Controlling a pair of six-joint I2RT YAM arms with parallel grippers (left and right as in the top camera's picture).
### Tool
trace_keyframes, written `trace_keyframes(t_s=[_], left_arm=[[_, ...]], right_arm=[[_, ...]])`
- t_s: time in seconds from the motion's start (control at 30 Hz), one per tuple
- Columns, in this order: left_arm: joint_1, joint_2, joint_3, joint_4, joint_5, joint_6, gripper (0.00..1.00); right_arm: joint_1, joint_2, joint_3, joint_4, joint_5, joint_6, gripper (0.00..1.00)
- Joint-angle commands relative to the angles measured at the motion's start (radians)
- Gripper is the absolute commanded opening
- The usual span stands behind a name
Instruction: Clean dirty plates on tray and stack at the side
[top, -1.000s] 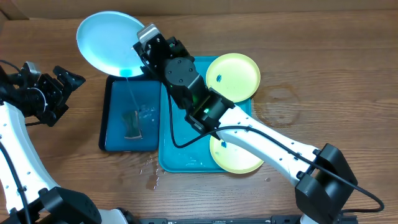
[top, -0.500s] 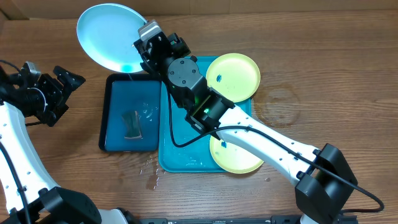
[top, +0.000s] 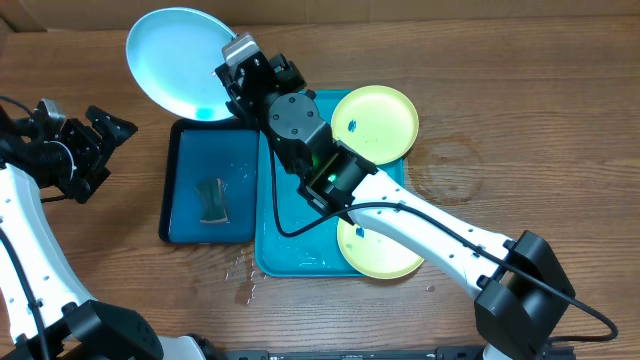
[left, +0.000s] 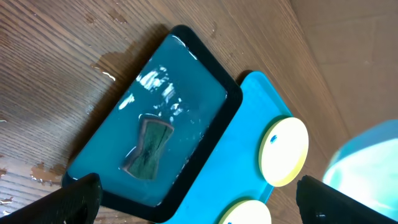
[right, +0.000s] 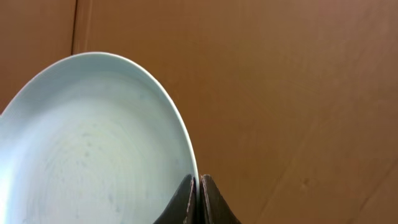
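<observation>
The left fingers (top: 104, 152) hang spread and empty over the wooden surface (top: 520, 120). Right of them, the light blue round plastic plate (top: 180, 62) tilts above the small dark-blue black-rimmed tray's (top: 166, 200) far corner, its rim pinched by the right fingers (right: 198, 193); it lies leftward from them. Further right, two pale yellow-green round plates (top: 375, 122) wait on the large turquoise rectangular tray (top: 300, 258).

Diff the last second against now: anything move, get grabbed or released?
The light blue plate, pinched at its rim by the right gripper, shifted slightly toward the table's far edge, and the thin stream of water running off it into the dark-blue tray has stopped. Nothing was grabbed or released. Unchanged: the open left gripper, both yellow-green plates, the turquoise tray and the dark sponge-like piece.
</observation>
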Motion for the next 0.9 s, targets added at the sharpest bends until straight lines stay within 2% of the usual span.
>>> trace_keyframes(t_s=[0.0,0.23,0.43,0.7,0.87], left_arm=[[-0.002,-0.006,0.016,0.001,0.016,0.031,1.0],[-0.002,-0.006,0.016,0.001,0.015,0.031,1.0],[-0.002,-0.006,0.016,0.001,0.016,0.031,1.0],[-0.002,-0.006,0.016,0.001,0.016,0.031,1.0],[-0.002,-0.006,0.016,0.001,0.016,0.031,1.0]], right_arm=[[0.002,-0.003,0.026,-0.04,0.014,0.099,0.04],[-0.025,-0.003,0.026,-0.249,0.014,0.352,0.04],[-0.093,-0.003,0.026,-0.433,-0.01,0.686,0.04],[-0.239,-0.003,0.026,-0.556,-0.44,0.929,0.04],[-0.37,-0.011,0.026,-0.64,-0.713,0.961,0.04]])
